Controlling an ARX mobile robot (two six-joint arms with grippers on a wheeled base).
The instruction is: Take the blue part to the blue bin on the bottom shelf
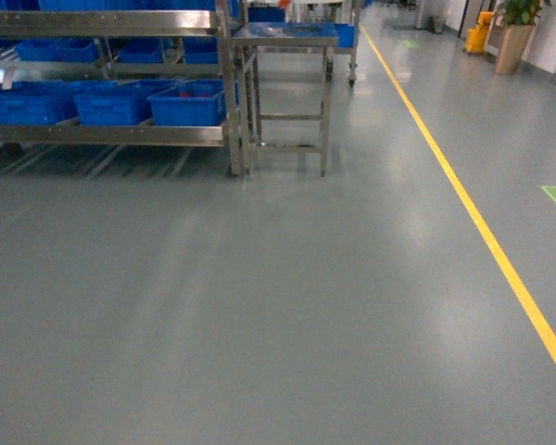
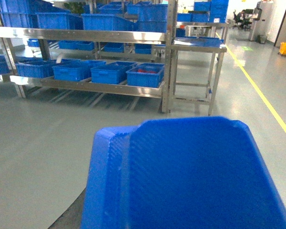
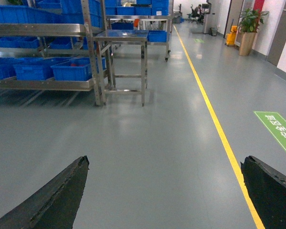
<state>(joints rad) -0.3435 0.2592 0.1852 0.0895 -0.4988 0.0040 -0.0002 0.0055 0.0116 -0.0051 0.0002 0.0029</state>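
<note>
Blue part (image 2: 190, 176) fills lower frame at left tool, grip unclear; right tool (image 3: 164, 191) open; bottom shelf (image 1: 107, 134) upper left, well apart.

bare floor (image 1: 287, 306), rack (image 1: 111, 133) far left

A large blue plastic part (image 2: 181, 176) is filling the lower left wrist view, running off the bottom edge and hiding the left gripper's fingers behind it. The right gripper (image 3: 164, 191) is showing only two dark finger edges, cut off at the bottom corners. The bottom shelf (image 1: 107, 134) is running out past the head view's left edge, and its rightmost blue bin (image 1: 187, 104) is holding something reddish, too small to tell
</note>
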